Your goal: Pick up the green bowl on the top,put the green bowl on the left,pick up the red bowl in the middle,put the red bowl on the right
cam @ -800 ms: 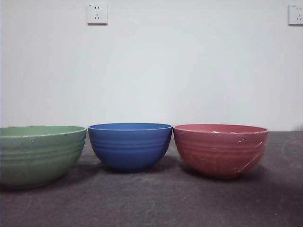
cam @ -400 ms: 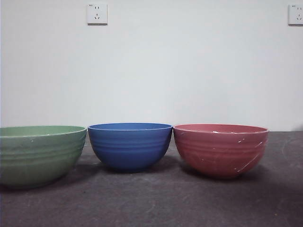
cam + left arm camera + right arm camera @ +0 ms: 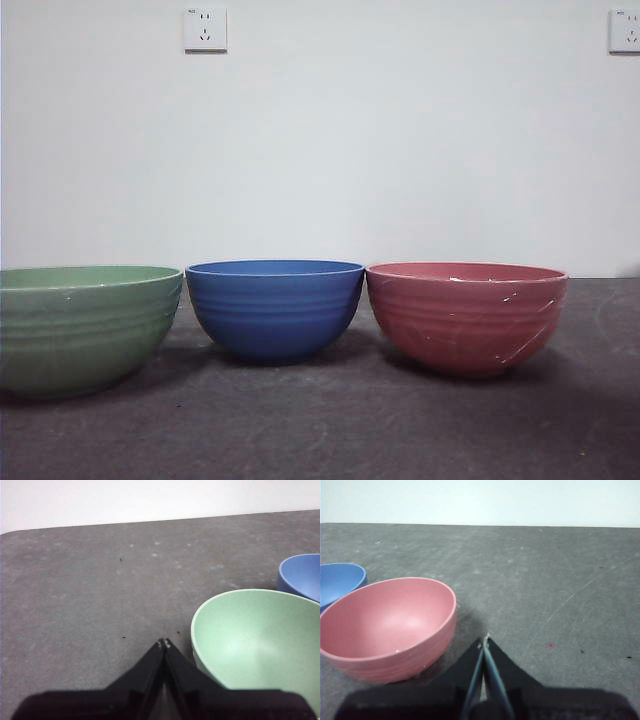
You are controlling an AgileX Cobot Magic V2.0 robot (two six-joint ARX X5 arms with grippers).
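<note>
Three bowls in a row on the grey bench (image 3: 330, 430), all upright and empty: green bowl (image 3: 85, 325) at left and nearest, blue bowl (image 3: 274, 308) in the middle, red bowl (image 3: 466, 315) at right, rims just beside each other. Left tool (image 3: 163, 643) clenched on nothing, just beside the green bowl's rim; right tool (image 3: 485, 640) likewise clenched on nothing, near the red bowl. Beyond, a white wall with two sockets (image 3: 205, 29).
</note>
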